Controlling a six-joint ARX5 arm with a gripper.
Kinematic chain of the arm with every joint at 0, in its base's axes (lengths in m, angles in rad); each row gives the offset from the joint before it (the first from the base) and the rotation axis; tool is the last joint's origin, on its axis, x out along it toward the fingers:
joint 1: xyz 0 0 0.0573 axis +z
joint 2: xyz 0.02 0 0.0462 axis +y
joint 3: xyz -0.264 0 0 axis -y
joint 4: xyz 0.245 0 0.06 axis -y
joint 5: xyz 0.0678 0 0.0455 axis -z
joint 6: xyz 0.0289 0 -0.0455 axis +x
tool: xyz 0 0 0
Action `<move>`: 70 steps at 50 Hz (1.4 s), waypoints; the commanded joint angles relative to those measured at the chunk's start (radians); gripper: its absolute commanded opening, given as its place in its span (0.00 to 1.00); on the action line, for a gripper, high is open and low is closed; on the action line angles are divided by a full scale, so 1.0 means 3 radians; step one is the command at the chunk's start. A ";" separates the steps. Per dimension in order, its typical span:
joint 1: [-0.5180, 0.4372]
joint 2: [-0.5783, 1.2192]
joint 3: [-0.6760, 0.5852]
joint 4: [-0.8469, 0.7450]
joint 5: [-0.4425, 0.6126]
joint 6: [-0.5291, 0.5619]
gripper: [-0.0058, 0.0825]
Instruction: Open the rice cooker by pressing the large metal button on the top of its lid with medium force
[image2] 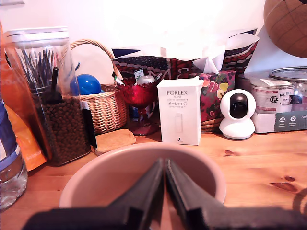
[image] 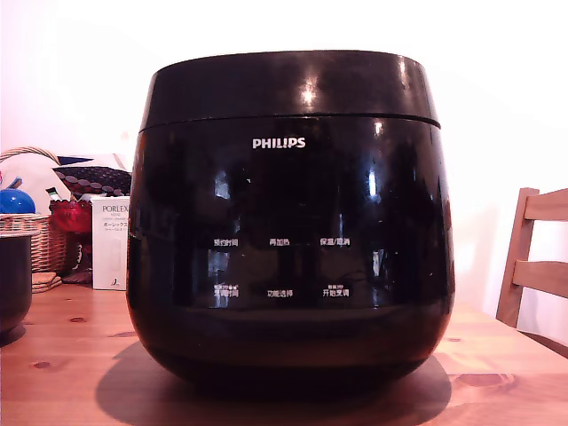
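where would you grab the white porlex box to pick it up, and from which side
Grip the PORLEX box across its narrow upper part, coming down from above. It stands upright and tall on the wooden table, and its top looks clear. The red goblet crowds one side and the white camera sits near the other, so a sideways approach looks tighter. The gripper appears shut now and would need opening first.

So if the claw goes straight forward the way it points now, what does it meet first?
Probably the pinkish bowl just ahead of the shut claw. Beyond it stands the white PORLEX box. The depth is hard to judge.
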 commanded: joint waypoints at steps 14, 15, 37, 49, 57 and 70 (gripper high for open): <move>0.0004 -0.0048 -0.0135 0.0448 0.0429 -0.0200 0.04; 0.0003 -0.0048 -0.0135 0.0462 0.0456 -0.0200 0.04; 0.0000 -0.0047 0.0130 0.0800 0.1771 -0.1357 0.04; -0.0150 -0.0047 0.0436 0.0726 0.2623 -0.1624 0.04; -0.0337 0.0011 0.0619 0.0596 0.2824 -0.1625 0.04; -0.0694 0.0436 0.0896 0.0572 0.2974 -0.1610 0.04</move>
